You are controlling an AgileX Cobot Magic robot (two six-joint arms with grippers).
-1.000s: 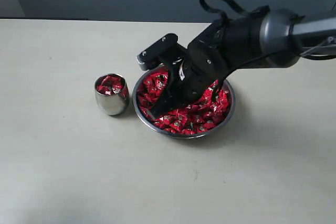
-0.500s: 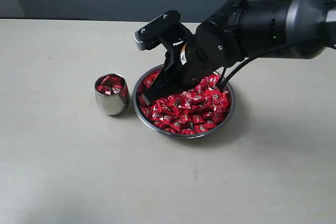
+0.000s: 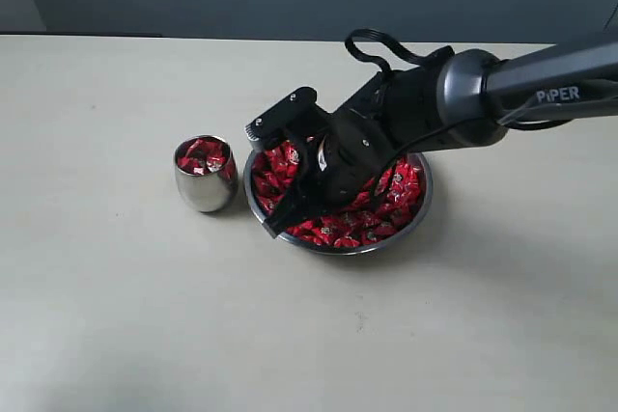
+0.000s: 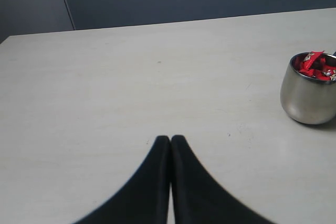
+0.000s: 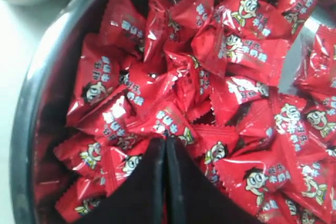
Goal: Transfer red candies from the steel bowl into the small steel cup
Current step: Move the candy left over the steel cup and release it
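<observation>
Right gripper (image 3: 274,227) is down in the bowl (image 3: 338,249), on the side nearest the cup (image 3: 205,188). From the wrist camera its tips (image 5: 165,143) are pressed tight together, resting on the candies (image 5: 210,77). No wrapper shows between them, so as far as I can see it has hold of nothing.

This looks like the pick-up step: tips on the pile, nothing caught yet. With the jaws closed like that it can't pinch anything. I'd say it has to part them, settle over one wrapper, close, then lift clear of the rim.

The carry would be short, since the cup stands just beside the bowl, a little apart from it. The cup already has red candies (image 3: 203,155) heaped to its brim. One more may sit on top or slide off, so the drop wants to be low and centred.

The bowl is thick with candies (image 3: 386,209), so there's plenty left.

Left gripper (image 4: 170,140) is closed too and empty. It hangs over bare table (image 3: 116,315) beyond the cup (image 4: 307,100), well away from the bowl.

Writing: the right arm reads "PiPER" (image 3: 558,95) in white. Each wrapper has a little cartoon face and white lettering, but it's too blurred for me to read.
</observation>
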